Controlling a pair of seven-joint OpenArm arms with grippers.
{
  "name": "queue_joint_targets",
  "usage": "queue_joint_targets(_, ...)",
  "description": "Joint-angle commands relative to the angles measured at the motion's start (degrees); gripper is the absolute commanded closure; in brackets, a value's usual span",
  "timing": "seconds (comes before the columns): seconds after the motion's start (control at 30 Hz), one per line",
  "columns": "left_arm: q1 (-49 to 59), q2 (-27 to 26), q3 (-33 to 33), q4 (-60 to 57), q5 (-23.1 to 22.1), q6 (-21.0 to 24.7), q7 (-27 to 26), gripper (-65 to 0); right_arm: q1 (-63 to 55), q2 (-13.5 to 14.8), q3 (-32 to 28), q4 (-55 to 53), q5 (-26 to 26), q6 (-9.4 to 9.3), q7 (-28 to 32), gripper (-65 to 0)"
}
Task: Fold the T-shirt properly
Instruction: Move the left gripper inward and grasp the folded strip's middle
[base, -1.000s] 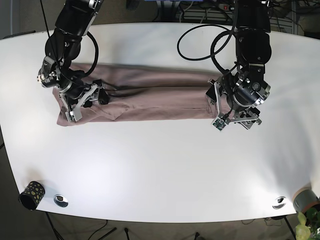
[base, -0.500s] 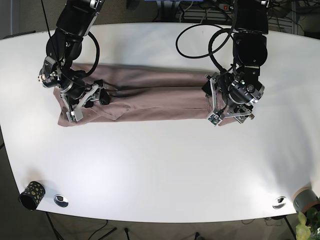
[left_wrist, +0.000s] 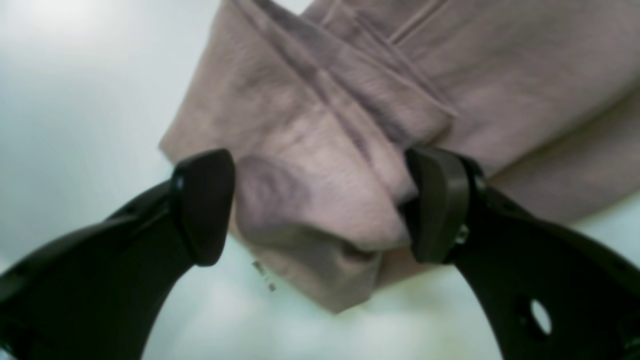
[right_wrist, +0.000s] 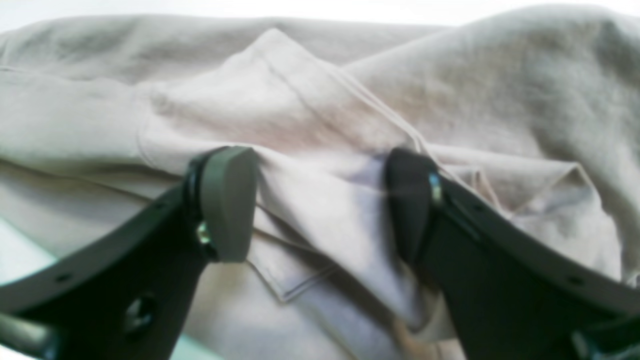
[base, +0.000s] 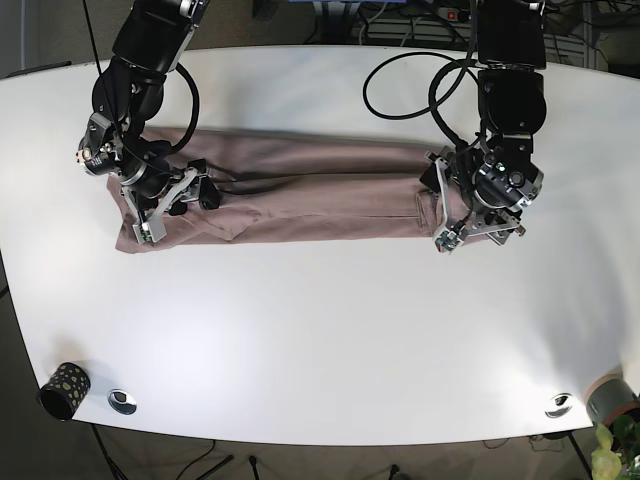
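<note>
The mauve T-shirt (base: 300, 190) lies folded into a long band across the white table (base: 320, 330). My left gripper (base: 447, 207) is at the band's right end. In the left wrist view it (left_wrist: 320, 205) stands open, and a bunched corner of T-shirt (left_wrist: 310, 165) fills the space between the black fingers (left_wrist: 202, 205). My right gripper (base: 165, 205) is at the band's left end. In the right wrist view it (right_wrist: 320, 200) is open too, straddling a raised fold of T-shirt (right_wrist: 300, 115) with a hem seam below it.
A dark patterned cup (base: 63, 390) sits at the table's near left corner beside a metal disc (base: 122, 401). Another disc (base: 558, 405) and a potted plant (base: 612, 415) are at the near right corner. Black cables (base: 410, 85) loop beside the left arm.
My left arm moved down onto the shirt's right end, shifting only slightly sideways. The right arm and the shirt's left end have barely moved.
</note>
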Motion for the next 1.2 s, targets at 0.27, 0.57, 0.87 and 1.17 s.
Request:
queue_joint_targets(0.27,-1.06,-0.29,-0.96,0.83,0.19,0.31,-0.76,-45.0,0.38,0.31,0.02,0.35,-0.55,-0.07,-1.22,-38.8)
queue_joint_targets(0.57,-0.88,-0.2,-1.05,0.83,0.1,0.31,-4.46,-6.7,0.38,0.22,0.02,0.35,-0.55,-0.07,-1.22,-38.8)
queue_joint_targets(0.87,0.7,-0.02,-1.14,5.66,-0.25,0.04,-6.39,0.0,0.38,0.22,0.02,0.35,-0.64,-0.07,-1.22,-38.8)
queue_joint_targets(1.17,3.33,3.06,-0.7,10.06,-0.25,-2.24,-6.21,0.0,0.38,0.22,0.02,0.35,-0.64,-0.07,-1.22,-38.8)
